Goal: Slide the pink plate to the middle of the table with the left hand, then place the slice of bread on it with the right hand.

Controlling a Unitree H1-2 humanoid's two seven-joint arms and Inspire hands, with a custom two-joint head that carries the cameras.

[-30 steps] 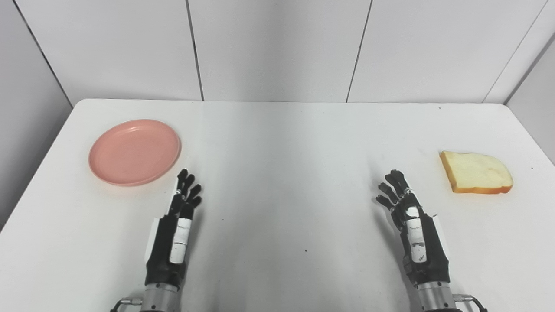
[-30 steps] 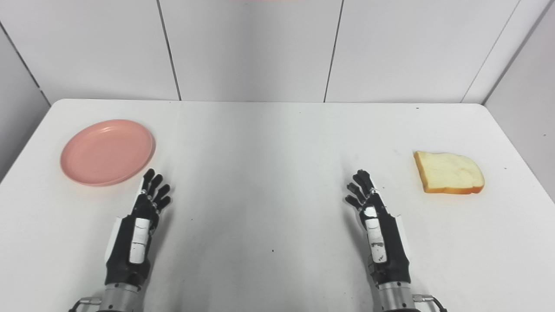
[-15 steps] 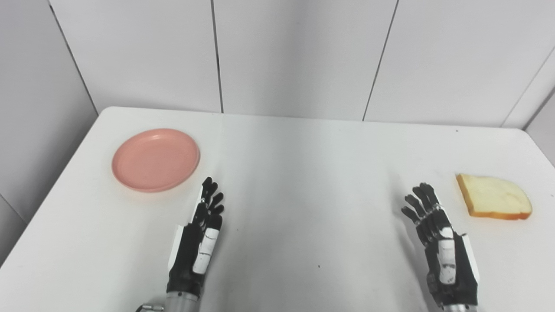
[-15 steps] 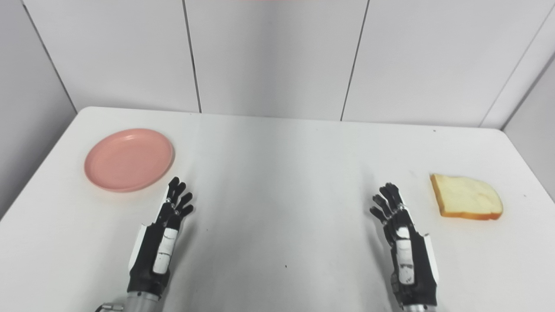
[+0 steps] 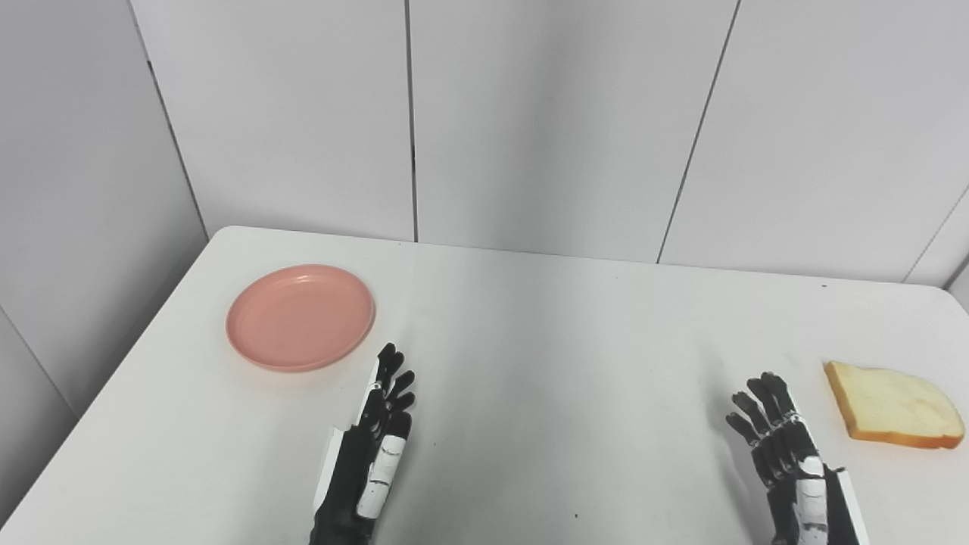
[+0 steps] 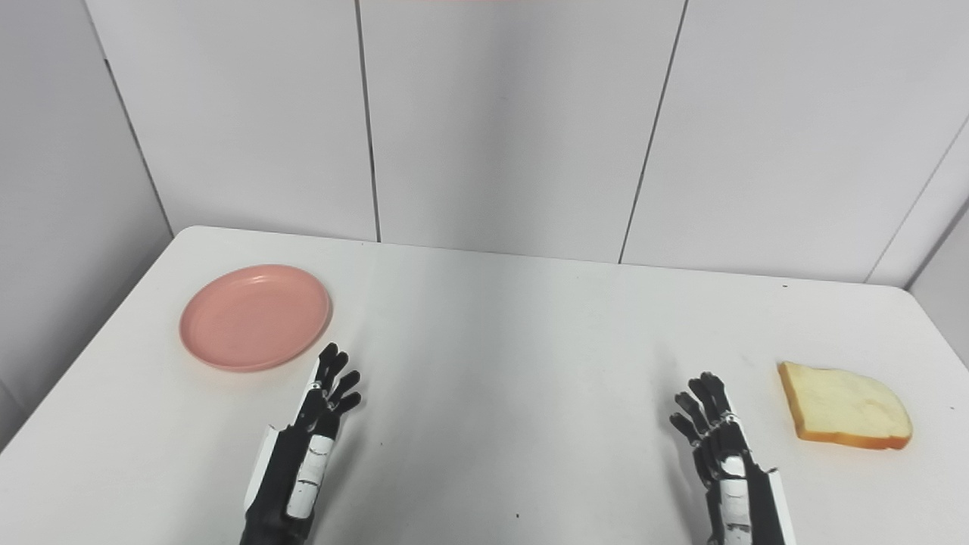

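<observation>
Pink plate point(image 5: 300, 316) nr worktop point(image 5: 545, 333) left edge; bread point(image 5: 893, 406) nr right edge; left hand point(image 5: 371, 454), right hand point(image 5: 795, 469) w/ fingers spread, holding nothing; centre bare.

Left hand point(image 5: 369, 462) black, slim segmented fingers point(image 5: 390, 371), white panel on back, white plate along outer edge; right hand point(image 5: 795, 473) same black build, white back panel, small dark marks on it

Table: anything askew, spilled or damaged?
Nothing stands out. The pink plate sits flat and empty at the table's left, the bread slice lies flat and whole at its right. Left hand and right hand are open, touching neither.
</observation>
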